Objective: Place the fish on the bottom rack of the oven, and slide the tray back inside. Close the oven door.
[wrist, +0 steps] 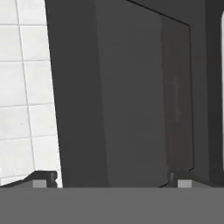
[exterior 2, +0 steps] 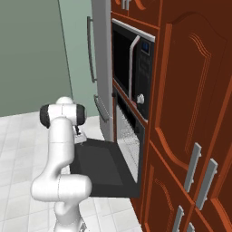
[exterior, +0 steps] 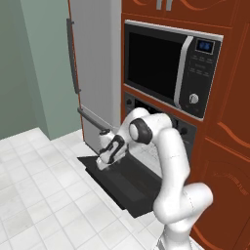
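I am hanging the gripper (exterior: 102, 163) low over the outer left corner of the oven door (exterior: 128, 184), which is lying flat open well above the floor tiles (exterior: 34, 195). In the hand view the two fingertips (wrist: 43, 178) are standing wide apart with nothing between them, one over the tiles and one over the door's dark inner face (wrist: 127, 100), so the door's edge is running between them.

Judging from that, the step in hand is closing the door. I am not seeing the fish from here; the cavity is too dim to tell whether it is lying on the rack, so I am treating that part as unconfirmed.

To do this well I am planning to get the fingers under or against the free edge near this corner and lift in an arc about the hinge, following the swing rather than pushing straight up. A push at one corner could twist the contact, so sliding toward the middle of the edge looks safer.

Further in, the bottom rack (exterior 2: 128, 146) is showing as a pale wire grid at the mouth of the oven (exterior 2: 131, 136). I cannot tell whether it is seated fully; if it is sticking out, the door will foul on it. Beyond, the microwave (exterior: 171, 68) and fridge (exterior: 95, 73) are standing clear of the swing.
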